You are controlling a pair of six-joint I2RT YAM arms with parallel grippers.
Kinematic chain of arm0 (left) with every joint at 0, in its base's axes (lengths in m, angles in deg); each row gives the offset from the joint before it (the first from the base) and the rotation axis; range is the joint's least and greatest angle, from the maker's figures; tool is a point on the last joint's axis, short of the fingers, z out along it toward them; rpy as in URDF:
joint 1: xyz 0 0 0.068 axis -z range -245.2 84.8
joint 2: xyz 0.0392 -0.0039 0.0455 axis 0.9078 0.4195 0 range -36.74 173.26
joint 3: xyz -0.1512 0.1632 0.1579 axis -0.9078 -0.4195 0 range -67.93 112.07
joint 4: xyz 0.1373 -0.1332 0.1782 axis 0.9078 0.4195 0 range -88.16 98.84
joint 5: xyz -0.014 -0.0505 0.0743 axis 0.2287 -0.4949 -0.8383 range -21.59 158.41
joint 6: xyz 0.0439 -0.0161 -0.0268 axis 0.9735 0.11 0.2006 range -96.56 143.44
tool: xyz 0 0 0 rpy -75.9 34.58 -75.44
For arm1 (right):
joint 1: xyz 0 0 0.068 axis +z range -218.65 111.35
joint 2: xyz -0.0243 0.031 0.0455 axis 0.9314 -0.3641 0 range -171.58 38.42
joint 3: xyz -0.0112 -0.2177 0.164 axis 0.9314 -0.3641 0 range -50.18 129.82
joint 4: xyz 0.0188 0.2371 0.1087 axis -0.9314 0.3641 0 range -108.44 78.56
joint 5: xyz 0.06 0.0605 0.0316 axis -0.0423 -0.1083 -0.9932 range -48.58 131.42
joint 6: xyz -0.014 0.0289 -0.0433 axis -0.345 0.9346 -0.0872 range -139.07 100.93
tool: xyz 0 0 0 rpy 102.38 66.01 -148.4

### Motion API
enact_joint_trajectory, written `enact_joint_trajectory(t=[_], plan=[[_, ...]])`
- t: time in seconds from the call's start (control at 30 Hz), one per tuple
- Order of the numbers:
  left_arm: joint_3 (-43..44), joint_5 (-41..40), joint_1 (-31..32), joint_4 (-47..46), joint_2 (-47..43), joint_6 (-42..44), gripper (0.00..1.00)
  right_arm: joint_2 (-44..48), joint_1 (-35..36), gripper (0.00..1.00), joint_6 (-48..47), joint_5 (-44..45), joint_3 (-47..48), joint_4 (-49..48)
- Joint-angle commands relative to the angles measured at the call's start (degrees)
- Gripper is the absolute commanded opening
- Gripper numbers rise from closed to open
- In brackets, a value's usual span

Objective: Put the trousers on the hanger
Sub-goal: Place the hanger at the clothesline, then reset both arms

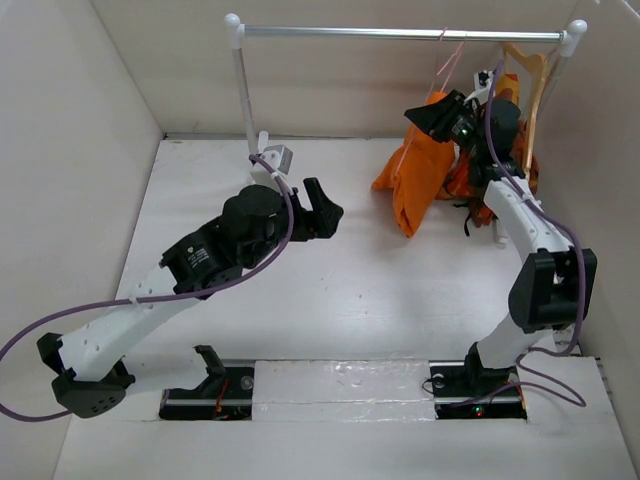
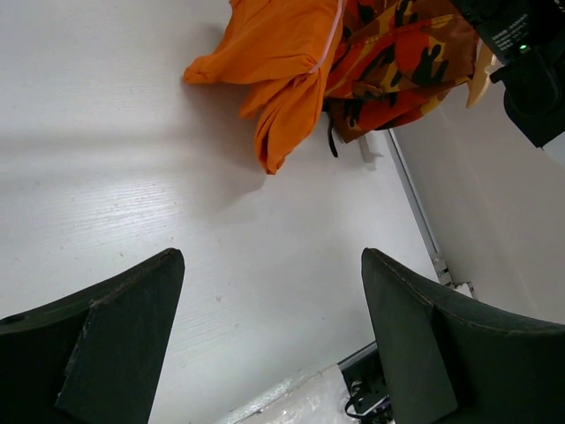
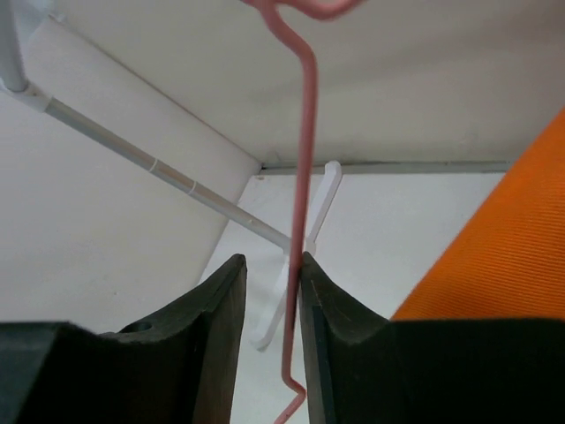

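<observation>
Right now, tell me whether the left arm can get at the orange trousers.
Probably yes: the left gripper is open, facing the trousers, with only bare table between them.

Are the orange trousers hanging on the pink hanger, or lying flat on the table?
Hanging: the trousers drape, bunched, from the hanger, whose hook is over the rail.

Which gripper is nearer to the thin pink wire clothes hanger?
Right. The right gripper has the hanger between its fingers; the left gripper hovers over the table, far to its left.
</observation>
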Motion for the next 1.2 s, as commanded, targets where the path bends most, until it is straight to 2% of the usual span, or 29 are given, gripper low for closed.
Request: enact_joint_trajectory(t=[0.0, 0.03, 0.13, 0.17, 0.2, 0.23, 0.27, 0.4, 0.43, 0.63, 0.8, 0.93, 0.97, 1.0, 1.03, 1.07, 1.1, 1.13, 1.17], plan=[[1.8, -1.2, 0.0, -0.1, 0.6, 0.7, 0.78, 4.8, -0.4, 0.36, -1.6, -1.4, 0.0, -8.9], [2.1, -1.3, 0.0, -0.1, 0.8, 0.8, 0.78, 5.0, -0.9, 0.43, -1.9, -1.3, 0.0, -8.5], [2.8, -2.2, 0.0, 0.1, 1.2, 1.5, 0.78, 6.2, -0.9, 0.55, -4.0, -1.2, 0.4, -6.0], [3.2, -2.9, 0.0, 0.2, 1.5, 1.6, 0.79, 6.6, -1.4, 0.69, -5.7, -1.0, 0.6, -5.3], [3.4, -3.3, 0.0, 0.2, 1.5, 2.0, 0.79, 7.4, -1.4, 0.70, -6.6, -1.0, 1.4, -3.2], [3.5, -4.8, 0.0, 0.4, 1.6, 2.4, 0.80, 7.8, -1.4, 0.65, -7.4, -0.7, 1.8, -1.8], [4.2, -5.9, 0.0, 0.7, 1.8, 3.0, 0.80, 8.4, -1.4, 0.99, -9.7, 0.0, 2.2, -0.6], [6.3, -9.8, 0.0, 1.0, 2.1, 5.0, 0.90, 12.3, -2.1, 1.00, -14.9, 4.5, 4.1, 8.5], [7.9, -11.5, 0.0, 1.5, 2.6, 5.9, 0.99, 14.6, -3.3, 1.00, -17.1, 8.1, 5.1, 12.4], [11.1, -17.9, 0.0, 2.5, 3.4, 6.2, 0.99, 21.4, -4.9, 1.00, -22.6, 12.2, 4.1, 17.9], [12.3, -25.5, 0.0, 4.1, 3.0, 7.0, 0.99, 30.4, -4.2, 1.00, -29.9, 7.9, -0.5, 18.3], [3.5, -24.7, -0.5, 5.6, -0.2, 5.4, 0.99, 42.8, -2.1, 1.00, -40.6, 5.7, -5.9, 28.7], [1.8, -18.1, -2.7, 6.0, -0.7, 4.7, 0.99, 45.2, -1.4, 1.00, -42.0, 5.7, -8.8, 31.3], [0.0, -9.9, -7.6, 6.0, -1.9, 3.7, 0.99, 47.6, -1.3, 1.00, -44.5, 5.7, -10.6, 33.5], [-5.6, -1.7, -20.0, 3.5, -3.0, 4.0, 0.99, 50.1, -1.3, 1.00, -46.5, 5.8, -12.4, 38.2], [-8.5, 10.6, -25.8, 2.6, -3.8, 3.8, 0.99, 55.0, -1.3, 1.00, -47.6, 6.5, -15.3, 40.8], [-10.8, 14.2, -30.0, 1.4, -6.4, 3.8, 0.99, 57.3, -1.3, 1.00, -48.7, 7.0, -16.8, 43.0], [-13.3, 14.0, -31.8, 0.6, -7.7, 4.4, 0.99, 59.5, -0.8, 1.00, -50.6, 7.3, -17.9, 47.2], [-13.4, 11.3, -30.4, 1.4, -8.6, 4.3, 0.99, 61.6, -0.8, 1.00, -51.3, 8.2, -19.1, 49.2]])
